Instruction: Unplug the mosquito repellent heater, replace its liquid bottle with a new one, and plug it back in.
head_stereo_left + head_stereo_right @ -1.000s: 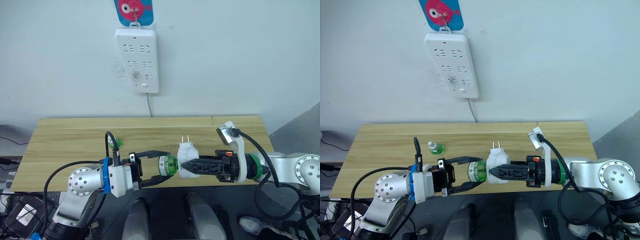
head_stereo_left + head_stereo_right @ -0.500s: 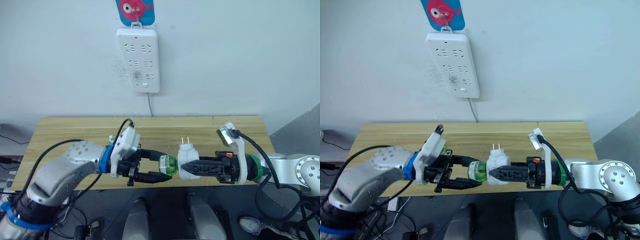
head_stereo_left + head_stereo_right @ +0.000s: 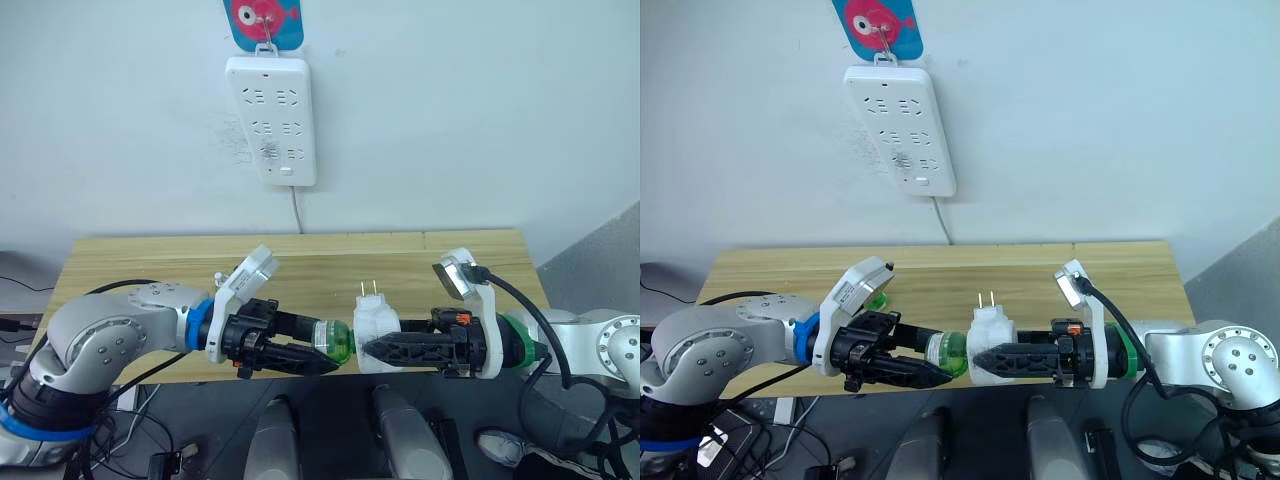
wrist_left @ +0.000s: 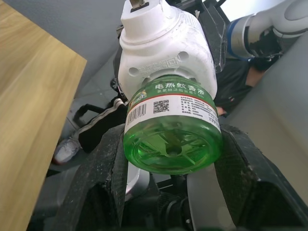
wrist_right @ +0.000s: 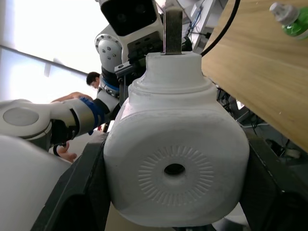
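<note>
The heater is already out of the wall and the bottle swap is the step in hand. The right gripper [image 3: 372,347] clamps the mosquito repellent heater [image 3: 374,322] by its sides, holding it in the air at the near edge of the counter [image 3: 400,262], with its two prongs pointing up and its bottle end turned to the left. The left gripper [image 3: 325,350] is closed around the green liquid bottle [image 3: 334,340], whose neck sits in the heater's socket; the left wrist view shows the bottle's base between the two black fingers [image 4: 103,173], with the white body right behind it.

Whether this bottle is being screwed in or taken out cannot be told from these views. A second small green bottle [image 5: 289,15] stands upright on the counter, farther back on the left.

The next move likely calls for a twist of the left wrist about the bottle's axis while the right arm keeps the heater from turning. The power strip [image 3: 271,120] hangs on the wall above the counter, well apart from both arms, waiting for the final plug-in.
</note>
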`<state>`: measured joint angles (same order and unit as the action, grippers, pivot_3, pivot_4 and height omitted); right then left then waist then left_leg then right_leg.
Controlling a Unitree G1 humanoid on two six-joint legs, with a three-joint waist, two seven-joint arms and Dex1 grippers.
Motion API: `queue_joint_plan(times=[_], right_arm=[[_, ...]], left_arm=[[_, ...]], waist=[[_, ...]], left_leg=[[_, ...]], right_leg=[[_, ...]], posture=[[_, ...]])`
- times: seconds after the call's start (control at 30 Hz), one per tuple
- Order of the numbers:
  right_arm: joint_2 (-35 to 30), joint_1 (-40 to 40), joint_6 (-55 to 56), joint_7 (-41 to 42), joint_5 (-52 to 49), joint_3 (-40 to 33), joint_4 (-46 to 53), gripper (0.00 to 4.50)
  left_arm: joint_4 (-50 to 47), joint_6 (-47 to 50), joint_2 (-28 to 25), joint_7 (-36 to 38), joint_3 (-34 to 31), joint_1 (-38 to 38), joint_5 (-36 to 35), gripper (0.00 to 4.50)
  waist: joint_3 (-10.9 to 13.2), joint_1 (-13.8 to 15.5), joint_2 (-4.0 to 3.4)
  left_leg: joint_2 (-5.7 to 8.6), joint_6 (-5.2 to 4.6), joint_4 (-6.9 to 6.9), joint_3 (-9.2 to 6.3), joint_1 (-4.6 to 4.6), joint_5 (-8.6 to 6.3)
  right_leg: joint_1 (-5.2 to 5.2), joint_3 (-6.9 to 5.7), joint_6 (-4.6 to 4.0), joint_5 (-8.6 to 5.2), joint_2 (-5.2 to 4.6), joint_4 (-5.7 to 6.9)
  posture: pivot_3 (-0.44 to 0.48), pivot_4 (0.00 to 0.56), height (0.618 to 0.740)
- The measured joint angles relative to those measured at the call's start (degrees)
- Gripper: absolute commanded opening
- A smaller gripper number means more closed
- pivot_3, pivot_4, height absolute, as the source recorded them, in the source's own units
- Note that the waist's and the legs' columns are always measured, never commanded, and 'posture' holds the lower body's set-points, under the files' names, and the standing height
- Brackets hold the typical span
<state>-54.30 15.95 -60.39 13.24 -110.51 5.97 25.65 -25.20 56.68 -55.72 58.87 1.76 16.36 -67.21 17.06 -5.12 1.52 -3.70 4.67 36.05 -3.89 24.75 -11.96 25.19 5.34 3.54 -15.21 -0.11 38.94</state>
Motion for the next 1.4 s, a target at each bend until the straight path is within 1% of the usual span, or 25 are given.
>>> queue_joint_plan(times=[0.03,0.1,0.27,0.37,0.47,0.5,0.53,0.57,0.63,0.67,0.77,0.9,1.0,1.07,1.1,1.13,1.17,1.3,1.4], right_arm=[[-1.3,-0.6,-0.2,0.0,1.1,-0.8,-1.6,3.01],[-1.6,-1.0,-0.3,0.3,1.8,-1.8,-3.4,3.01],[-1.4,-1.0,-0.8,0.8,2.2,-2.0,-3.4,3.01],[-1.4,-0.8,-0.8,0.9,6.0,-2.7,-3.6,3.01],[-1.6,0.3,-0.6,0.2,17.9,-1.9,-5.3,3.01],[-1.4,1.4,-0.2,-1.1,24.9,-0.5,-6.2,3.01],[-1.2,1.9,0.3,-2.3,30.6,0.8,-7.6,3.01],[-1.2,2.8,1.6,-3.4,39.3,3.9,-9.4,3.01],[-0.5,3.2,3.3,-3.6,48.8,6.8,-11.9,3.01],[0.3,3.6,3.9,-3.9,52.4,7.7,-13.7,3.01],[3.4,8.0,2.1,-3.7,60.3,9.6,-20.2,3.01],[3.7,11.4,2.6,1.8,70.7,12.9,-24.8,3.01],[5.6,11.6,2.7,4.8,75.5,13.4,-28.0,3.01],[6.7,11.6,2.7,6.3,77.9,13.3,-28.9,3.76],[7.0,11.6,2.8,6.7,78.9,13.2,-29.2,4.01],[7.4,11.6,2.8,7.2,79.9,13.1,-29.4,4.41],[7.9,11.5,2.6,7.7,80.6,12.6,-29.6,4.5],[8.6,10.9,0.8,8.4,81.8,9.1,-28.1,4.5],[8.0,9.0,-4.2,9.2,80.3,3.0,-21.8,4.5]], left_arm=[[1.0,-0.5,-0.8,0.0,-1.4,-1.3,1.3,2.23],[1.0,-1.1,-0.3,-0.3,-3.5,-3.5,2.3,2.23],[-0.2,-0.5,0.7,-0.9,-4.7,-6.4,2.0,2.23],[-0.3,-1.8,1.0,-1.1,-5.6,-8.1,4.1,2.23],[0.5,-6.0,4.5,-4.4,-6.1,-9.2,9.5,2.23],[1.1,-8.8,6.4,-5.9,-5.9,-9.4,12.9,2.23],[1.4,-11.2,6.9,-6.3,-5.4,-9.7,16.0,2.23],[1.8,-15.1,6.8,-5.7,-4.0,-10.8,20.5,2.23],[2.2,-19.2,6.7,-4.3,-2.1,-12.3,25.1,2.23],[2.2,-20.9,6.7,-3.6,-1.1,-13.0,27.0,2.23],[2.1,-25.4,7.0,-1.7,1.6,-14.3,31.3,2.23],[2.1,-28.7,8.4,-0.8,2.6,-14.4,34.3,2.23],[2.4,-29.7,9.0,-0.6,2.7,-14.3,35.8,2.23],[2.4,-29.9,9.5,-0.6,2.7,-14.3,36.2,2.23],[2.4,-30.0,9.7,-0.6,2.8,-14.3,36.3,2.23],[2.4,-30.0,9.9,-0.5,2.8,-14.3,36.6,2.23],[2.4,-30.1,10.0,-0.5,2.8,-14.3,36.9,2.23],[2.4,-30.6,10.1,0.0,2.9,-13.9,37.5,2.23],[3.0,-30.9,11.1,0.3,2.6,-13.3,37.8,2.23]], waist=[[0.0,0.0,0.01],[0.0,0.1,0.01],[0.1,0.1,0.1],[0.1,0.1,0.1],[0.1,0.1,0.11],[0.1,0.1,0.13],[0.1,0.1,0.24],[0.2,0.1,0.26],[0.2,0.1,0.27],[0.2,0.1,0.27],[0.2,-0.1,0.25],[0.3,0.1,0.24],[0.3,0.2,0.24],[0.3,0.1,0.24],[0.3,0.1,0.24],[0.3,0.1,0.24],[0.3,0.1,0.24],[0.3,0.0,0.24],[0.3,0.1,0.24]], left_leg=[[0.0,0.0,0.0,0.05,0.0,0.0],[0.02,0.0,0.01,0.17,0.0,0.0],[0.01,0.0,-0.01,0.22,0.0,0.0],[0.0,0.0,-0.02,0.24,0.0,0.0],[0.01,0.01,0.0,0.3,0.0,0.0],[0.02,0.02,0.02,0.34,0.0,0.0],[0.02,0.02,0.01,0.34,0.0,0.0],[0.02,0.02,0.01,0.36,0.0,0.0],[0.02,0.03,-0.03,0.49,0.01,0.0],[0.02,0.03,-0.03,0.5,0.01,0.0],[0.0,0.02,-0.04,0.59,0.01,0.0],[0.0,0.02,-0.04,0.58,0.01,-0.01],[0.0,0.02,-0.04,0.59,0.01,-0.01],[0.0,0.02,-0.02,0.59,0.01,-0.01],[0.0,0.02,-0.02,0.59,0.01,-0.01],[0.0,0.02,-0.01,0.59,0.01,-0.01],[0.0,0.02,-0.01,0.59,0.01,-0.01],[0.0,0.02,0.01,0.59,0.01,0.0],[0.01,0.02,0.01,0.58,0.01,-0.01]], right_leg=[[0.02,0.06,-0.01,0.0,0.0,0.0],[0.03,0.2,-0.01,0.0,0.0,0.0],[0.06,0.24,0.02,0.02,-0.01,-0.02],[0.08,0.25,0.02,0.01,0.0,-0.03],[0.09,0.3,0.02,0.02,-0.02,-0.08],[0.09,0.33,0.04,0.03,-0.03,-0.08],[0.11,0.33,0.04,0.03,-0.03,-0.07],[0.12,0.35,0.04,0.03,-0.03,-0.09],[0.17,0.44,0.05,0.04,-0.05,-0.1],[0.18,0.45,0.06,0.04,-0.06,-0.1],[0.22,0.55,0.06,0.06,-0.05,-0.07],[0.21,0.52,0.07,0.05,-0.04,-0.08],[0.2,0.54,0.08,0.05,-0.05,-0.09],[0.2,0.54,0.09,0.06,-0.05,-0.08],[0.2,0.54,0.1,0.07,-0.05,-0.07],[0.2,0.54,0.11,0.08,-0.05,-0.07],[0.2,0.54,0.13,0.08,-0.05,-0.07],[0.18,0.54,0.17,0.11,-0.05,-0.06],[0.17,0.54,0.18,0.12,-0.05,-0.06]], posture=[[-0.141,0.307,0.74],[-0.141,0.307,0.74],[-0.139,0.307,0.74],[-0.148,0.305,0.74],[-0.148,0.306,0.74],[-0.147,0.305,0.74],[-0.147,0.304,0.74],[-0.147,0.304,0.74],[-0.143,0.304,0.74],[-0.142,0.305,0.74],[-0.144,0.304,0.74],[-0.136,0.302,0.74],[-0.138,0.301,0.74],[-0.137,0.299,0.74],[-0.14,0.297,0.74],[-0.14,0.297,0.74],[-0.147,0.293,0.74],[-0.158,0.287,0.74],[-0.16,0.284,0.74]])
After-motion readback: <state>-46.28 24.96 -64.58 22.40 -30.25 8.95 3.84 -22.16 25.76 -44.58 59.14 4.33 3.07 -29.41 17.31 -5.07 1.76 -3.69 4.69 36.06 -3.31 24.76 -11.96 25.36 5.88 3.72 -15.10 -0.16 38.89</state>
